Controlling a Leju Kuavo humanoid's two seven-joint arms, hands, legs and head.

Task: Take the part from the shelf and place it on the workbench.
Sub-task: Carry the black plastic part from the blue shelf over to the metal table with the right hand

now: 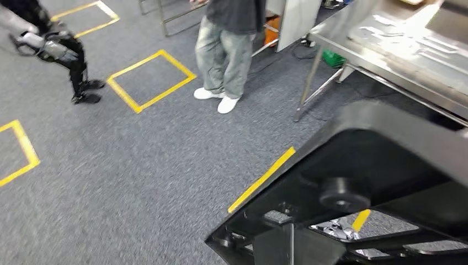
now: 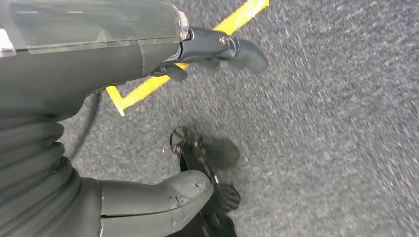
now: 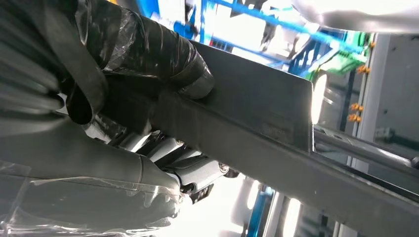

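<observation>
The right hand (image 3: 143, 123) grips the black part (image 1: 364, 182), fingers clamped around its edge; the part hangs above the grey carpet (image 1: 138, 182), short of the steel workbench (image 1: 408, 49). The left hand (image 2: 197, 54) hangs over the carpet holding nothing, fingers apart. A person (image 1: 226, 44) stands near the workbench's leg, beside yellow tape squares (image 1: 152, 80)
</observation>
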